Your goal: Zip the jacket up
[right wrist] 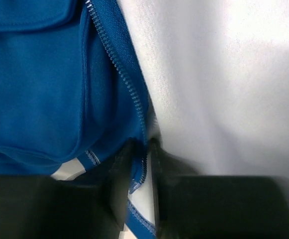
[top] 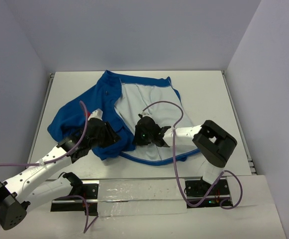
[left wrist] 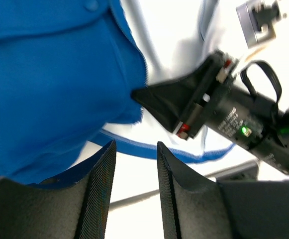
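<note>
Jacket point(top: 69, 117) of royal-blue soft fabric lies spread on the white table point(top: 209, 94). It occupies the left and centre of the top view, front open and white inner lining point(top: 144, 104) turned up.

Left of centre in the top view, the left gripper point(top: 113, 135) sits over the blue front panel, near the jacket's lower edge. In the left wrist view its two dark textured fingers point(left wrist: 102, 189) stand apart, with bare table showing in the gap and nothing between them. Blue fabric fills the upper left of that frame, just beside the left finger. Contact between finger and fabric cannot be determined.

Centre of the top view, the right gripper point(top: 138, 135) rests at the inner edge of the same blue panel, where blue meets the lining. The two grippers are near each other, not touching.

In the right wrist view a blue toothed zipper point(right wrist: 119, 64) runs from the top centre down to the bottom centre of the frame. There its lower end passes between the right gripper's fingers point(right wrist: 122, 184), which are drawn close and are closing around the jacket's zipper edge. The lining fills the right half of that frame.
</note>
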`<state>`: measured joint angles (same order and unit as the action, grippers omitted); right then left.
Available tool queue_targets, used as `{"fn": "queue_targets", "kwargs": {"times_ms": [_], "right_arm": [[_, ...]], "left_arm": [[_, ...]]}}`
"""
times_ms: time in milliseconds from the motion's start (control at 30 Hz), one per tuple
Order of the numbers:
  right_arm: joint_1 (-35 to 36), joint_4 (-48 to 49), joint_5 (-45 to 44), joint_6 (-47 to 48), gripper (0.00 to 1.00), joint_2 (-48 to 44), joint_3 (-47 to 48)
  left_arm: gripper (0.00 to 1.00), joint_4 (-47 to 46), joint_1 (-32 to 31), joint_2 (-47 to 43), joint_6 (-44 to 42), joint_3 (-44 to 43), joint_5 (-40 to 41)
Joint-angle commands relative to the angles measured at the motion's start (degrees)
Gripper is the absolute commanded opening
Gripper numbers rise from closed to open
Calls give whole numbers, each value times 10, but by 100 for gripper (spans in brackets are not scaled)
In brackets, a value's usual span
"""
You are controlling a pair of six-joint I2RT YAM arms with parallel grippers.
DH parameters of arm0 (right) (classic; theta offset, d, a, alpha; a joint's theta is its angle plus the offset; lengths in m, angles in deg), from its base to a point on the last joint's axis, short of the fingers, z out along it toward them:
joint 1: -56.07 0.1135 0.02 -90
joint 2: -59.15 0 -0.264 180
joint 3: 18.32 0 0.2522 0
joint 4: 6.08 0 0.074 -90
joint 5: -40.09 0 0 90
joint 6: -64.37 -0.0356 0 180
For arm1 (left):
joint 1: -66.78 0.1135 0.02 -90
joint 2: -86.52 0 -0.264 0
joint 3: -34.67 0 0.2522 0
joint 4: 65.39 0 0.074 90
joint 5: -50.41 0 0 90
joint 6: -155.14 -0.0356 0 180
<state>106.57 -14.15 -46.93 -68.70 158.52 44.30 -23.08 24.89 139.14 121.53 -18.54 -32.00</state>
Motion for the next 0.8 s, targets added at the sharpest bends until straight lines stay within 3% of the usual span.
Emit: {"fn": "queue_targets", "kwargs": {"times_ms": [0,67,100,367,433,533,600,767], "right_arm": [[4,19,3,14,11,-22,11],[3,21,11,17,0,-42,6],[3,20,12,17,0,-51,4],[3,-24,7,48,0,-155,-12],[3,-45,2,59,10,-163,-5],[4,-54,-11,69,14,-147,3],[4,-51,-9,69,0,-127,3],[3,-27,17,61,0,-92,4]], "left_arm": [[45,-70,-3,-1,2,10,-71],[44,-77,-8,-1,-7,8,-89],[44,-79,-8,-2,-8,8,-95],[44,-147,-9,-19,12,45,-154],[44,-158,-9,-11,22,54,-150],[44,-168,-10,-3,27,59,-144],[44,-166,-10,1,26,58,-135],[43,-144,-9,1,17,48,-119]]}}
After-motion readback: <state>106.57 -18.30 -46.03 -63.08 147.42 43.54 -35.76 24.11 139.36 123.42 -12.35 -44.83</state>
